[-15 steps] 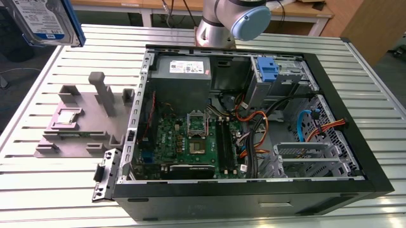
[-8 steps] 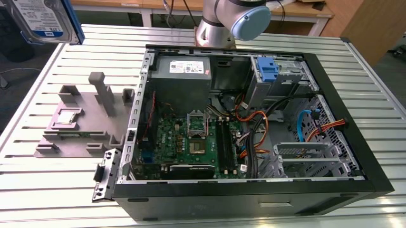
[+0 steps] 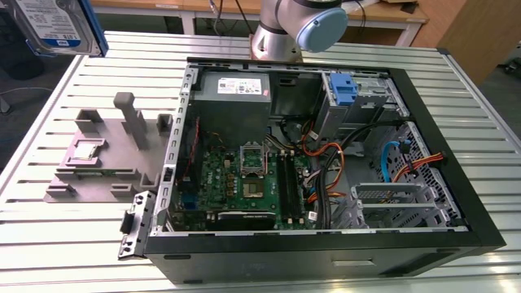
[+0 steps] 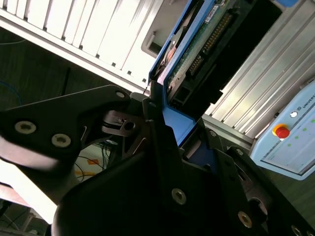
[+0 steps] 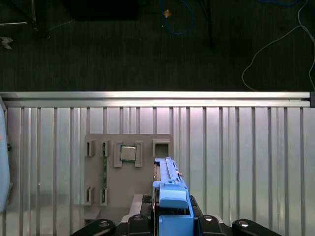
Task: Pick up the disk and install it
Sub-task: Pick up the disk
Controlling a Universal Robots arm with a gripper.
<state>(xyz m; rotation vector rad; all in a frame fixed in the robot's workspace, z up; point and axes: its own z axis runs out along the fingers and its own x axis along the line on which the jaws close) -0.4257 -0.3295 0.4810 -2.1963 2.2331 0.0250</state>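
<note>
The disk (image 3: 55, 24), a silver drive with a white-and-blue label in a blue carrier, hangs in the air over the table's far corner on the exterior view's left. In the first wrist view the disk (image 5: 170, 189) stands edge-on above the grey fixture, with my gripper (image 5: 170, 223) shut on its blue frame. In the second wrist view the disk (image 4: 197, 44) shows its green circuit-board side, clamped between the black fingers (image 4: 157, 142) of my gripper (image 4: 165, 125).
An open computer case (image 3: 480, 195) lies on the slatted metal table (image 3: 49, 232), with a grey drive cage and blue tab (image 3: 345, 91) at its far side. A grey fixture (image 3: 97, 165) holding a chip stands beside the case. The arm's base (image 3: 281, 30) rises behind it.
</note>
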